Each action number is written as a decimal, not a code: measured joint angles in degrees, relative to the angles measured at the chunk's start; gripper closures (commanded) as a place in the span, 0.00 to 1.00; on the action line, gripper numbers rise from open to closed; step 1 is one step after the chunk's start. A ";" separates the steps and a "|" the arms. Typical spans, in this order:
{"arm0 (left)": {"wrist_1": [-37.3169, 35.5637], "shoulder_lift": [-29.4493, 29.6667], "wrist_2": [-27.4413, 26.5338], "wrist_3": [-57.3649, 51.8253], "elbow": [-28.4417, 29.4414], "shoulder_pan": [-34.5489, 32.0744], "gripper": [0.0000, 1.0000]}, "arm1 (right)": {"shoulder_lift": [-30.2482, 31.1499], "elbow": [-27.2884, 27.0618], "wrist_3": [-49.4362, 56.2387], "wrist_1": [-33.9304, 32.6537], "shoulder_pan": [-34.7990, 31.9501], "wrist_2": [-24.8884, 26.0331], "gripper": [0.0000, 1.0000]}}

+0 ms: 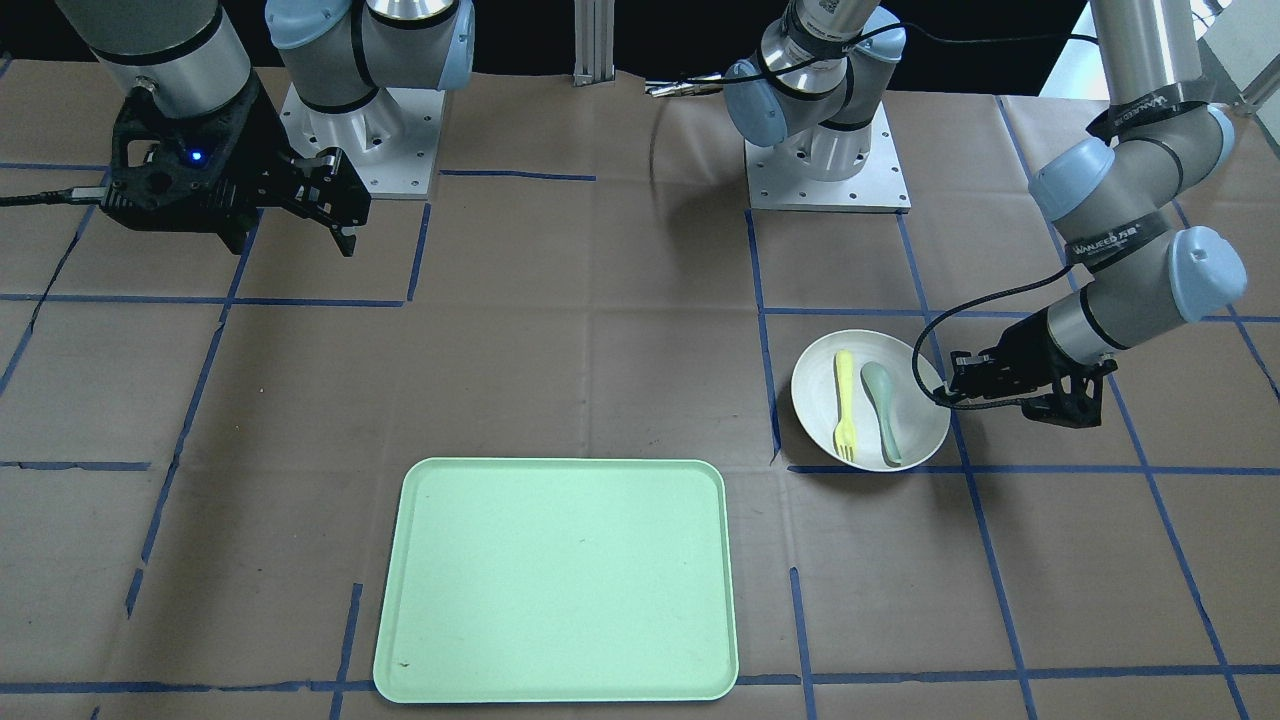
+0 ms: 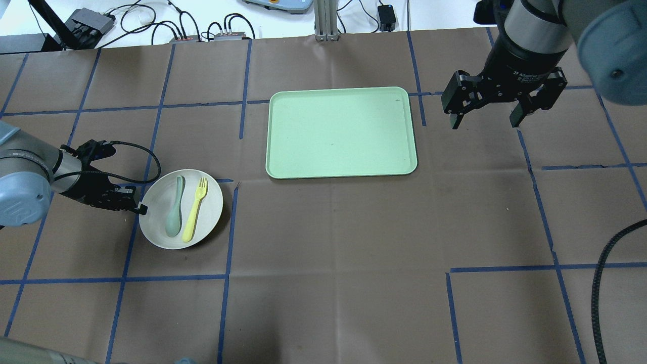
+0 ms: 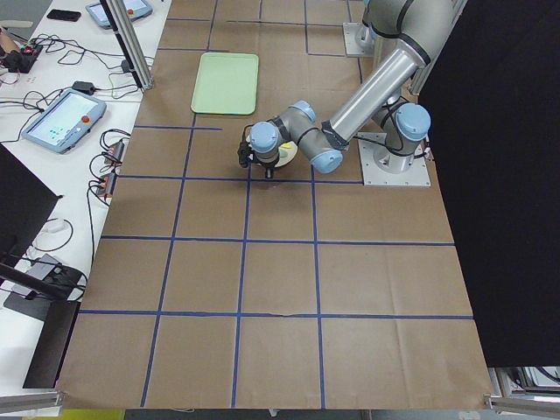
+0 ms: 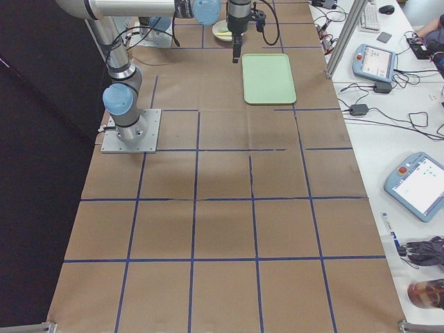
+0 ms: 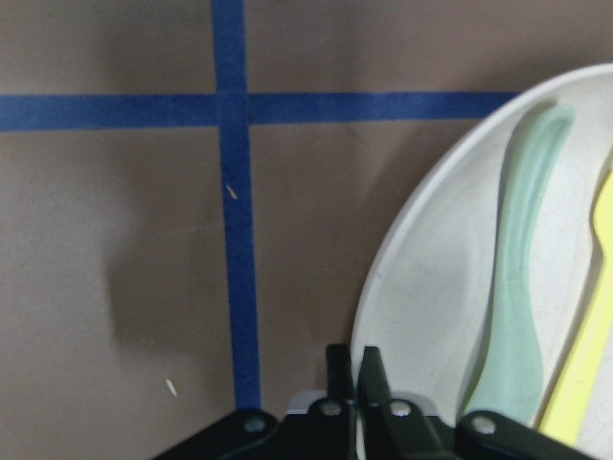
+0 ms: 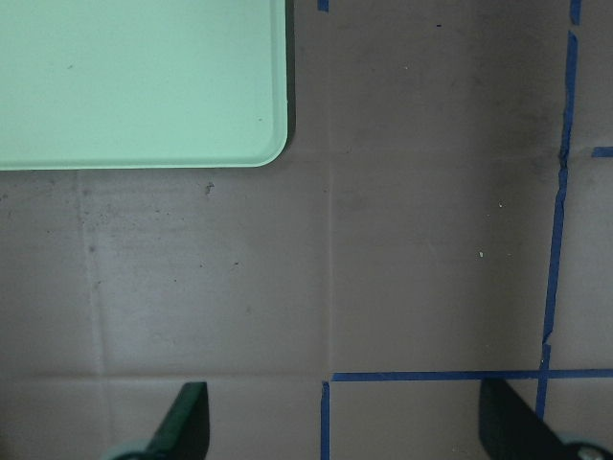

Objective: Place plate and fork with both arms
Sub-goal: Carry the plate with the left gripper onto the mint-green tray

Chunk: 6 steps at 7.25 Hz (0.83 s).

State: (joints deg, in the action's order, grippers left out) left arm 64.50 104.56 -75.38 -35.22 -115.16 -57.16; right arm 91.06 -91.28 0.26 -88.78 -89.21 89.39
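The table (image 2: pixel 323 253) is brown paper taped in blue squares. The left gripper (image 2: pixel 137 206) pinches the rim of the plate (image 2: pixel 208 201), which carries the fork (image 2: pixel 194 210) and spoon (image 2: pixel 175 207). Next, probably a level lift across open paper to the tray (image 2: pixel 341 132). The right gripper (image 2: pixel 484 120) hangs spread beside the tray.

The table (image 4: pixel 222 229) is seen lengthwise, covered in brown paper gridded with blue tape. The near right arm (image 4: pixel 118 97) is bolted by the left edge and stretched far along it, its pincer (image 4: pixel 237 55) hung pointing down just beside the mint-green tray (image 4: pixel 268 78). The plate (image 4: pixel 222 30) is glimpsed beyond. A pendant (image 4: pixel 420 182) is laid on the white bench (image 4: pixel 416 125).
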 measured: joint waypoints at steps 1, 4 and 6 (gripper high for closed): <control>1.77 -0.40 0.20 1.96 2.08 -1.86 0.96 | 0.00 -0.02 -0.02 0.01 -0.01 0.00 0.00; 3.69 0.01 1.81 13.00 8.92 -12.79 1.00 | 0.00 0.03 -0.08 -0.01 -0.04 0.00 0.00; 3.57 2.53 3.44 19.95 14.53 -21.16 1.00 | 0.00 0.02 -0.03 -0.01 -0.02 0.00 0.00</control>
State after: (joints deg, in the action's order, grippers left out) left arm 68.07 107.09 -71.95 -15.27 -100.63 -78.32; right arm 91.05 -91.26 0.23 -88.79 -89.24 89.38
